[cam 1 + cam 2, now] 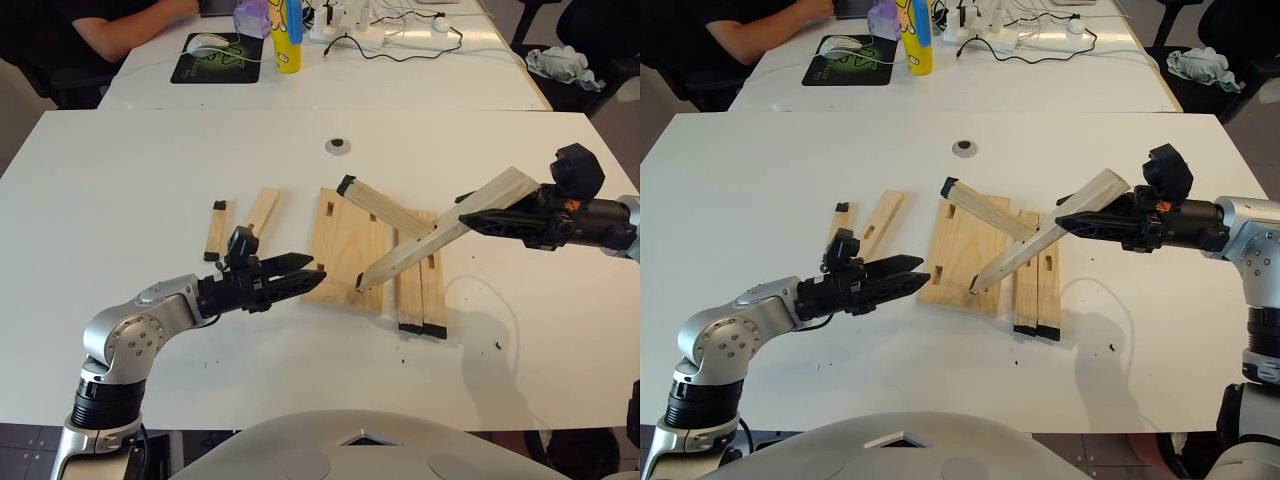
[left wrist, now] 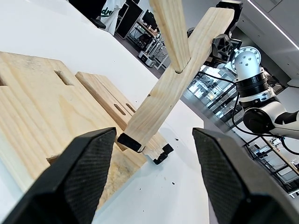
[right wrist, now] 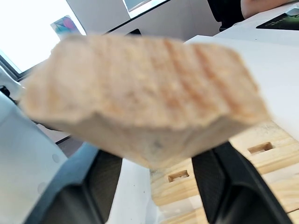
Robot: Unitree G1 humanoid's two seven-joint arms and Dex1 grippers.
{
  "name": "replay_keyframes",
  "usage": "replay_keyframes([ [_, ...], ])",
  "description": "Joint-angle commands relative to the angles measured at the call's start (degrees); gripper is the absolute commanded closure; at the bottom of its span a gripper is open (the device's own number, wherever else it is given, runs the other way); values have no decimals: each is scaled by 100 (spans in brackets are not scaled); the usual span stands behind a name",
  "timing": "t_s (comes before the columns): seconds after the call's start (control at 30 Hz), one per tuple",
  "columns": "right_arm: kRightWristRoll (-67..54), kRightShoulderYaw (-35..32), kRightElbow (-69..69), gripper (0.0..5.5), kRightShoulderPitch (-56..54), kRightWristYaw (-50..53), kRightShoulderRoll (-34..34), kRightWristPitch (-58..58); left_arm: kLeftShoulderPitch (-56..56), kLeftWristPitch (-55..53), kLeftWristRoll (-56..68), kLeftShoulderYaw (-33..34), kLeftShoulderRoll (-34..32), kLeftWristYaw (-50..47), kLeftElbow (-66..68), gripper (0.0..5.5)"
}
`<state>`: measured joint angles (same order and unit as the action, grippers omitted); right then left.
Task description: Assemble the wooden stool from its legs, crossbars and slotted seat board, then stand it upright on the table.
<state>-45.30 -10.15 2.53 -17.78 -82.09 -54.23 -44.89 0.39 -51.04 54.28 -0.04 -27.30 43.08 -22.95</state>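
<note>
1. Left eye view: the right tool is clamped on the upper part of a leg, over the right of the worktop. The leg slopes down from far right to near left. Its black foot sits at the near right part of the board, which lies flat mid-worktop. A crossbar juts aslant over the board's far side, its right end meeting the held leg. Two spare legs lie side by side on the right, and one crossbar and another leg lie to the left.
2. Right eye view: the left tool hangs low at the board's near left, pointing right, tips near the foot.
3. Left wrist view: its fingers are wide apart with nothing between them. The foot is straight ahead; I cannot tell whether it touches the board or hangs just above it.
4. Right wrist view: the leg's cut top end sits close in, flanked by both fingers.
5. Judgement: the leg's long axis runs from the right tool down toward the left tool. The left arm is therefore nearer the low end and better placed to steady the foot or the board.
</note>
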Motion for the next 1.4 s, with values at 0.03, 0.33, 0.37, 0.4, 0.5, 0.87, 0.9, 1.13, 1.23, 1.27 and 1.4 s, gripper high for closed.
replay_keyframes([
  [0.03, 288, 205, 193, 342, -328, -206, -94, 302, 30, 56, -112, -95, 4, -4, 12, 247],
  [0.33, 824, 731, 485, 342, -902, -736, -151, 682, 50, 45, -63, -161, 96, -111, -64, 247],
  [0.37, 899, 799, 525, 342, -991, -778, -144, 737, 55, 47, -61, -156, 103, -120, -67, 247],
  [0.4, 950, 853, 569, 342, -1083, -811, -138, 766, 56, 47, -63, -156, 109, -124, -69, 247],
  [0.5, 1193, 1014, 646, 342, -1262, -876, -130, 964, 54, 44, -75, -168, 125, -137, -79, 247],
  [0.87, 1531, 1194, 375, 342, -1407, -714, -70, 1329, 108, 45, -81, -231, 197, -196, -117, 247],
  [0.9, 1552, 1199, 334, 342, -1403, -689, -63, 1326, 114, 51, -84, -238, 202, -199, -122, 247],
  [1.13, 1682, 1337, 253, 342, -1426, -603, -91, 1312, 155, 96, -149, -317, 242, -233, -143, 247],
  [1.23, 1741, 1413, 281, 342, -1507, -592, -91, 1323, 155, 121, -157, -356, 260, -251, -145, 247],
  [1.27, 1769, 1453, 315, 342, -1558, -597, -83, 1336, 155, 125, -157, -372, 273, -259, -149, 247],
  [1.4, 1855, 1564, 310, 342, -1600, -618, -75, 1380, 154, 169, -240, -447, 290, -281, -144, 247],
])
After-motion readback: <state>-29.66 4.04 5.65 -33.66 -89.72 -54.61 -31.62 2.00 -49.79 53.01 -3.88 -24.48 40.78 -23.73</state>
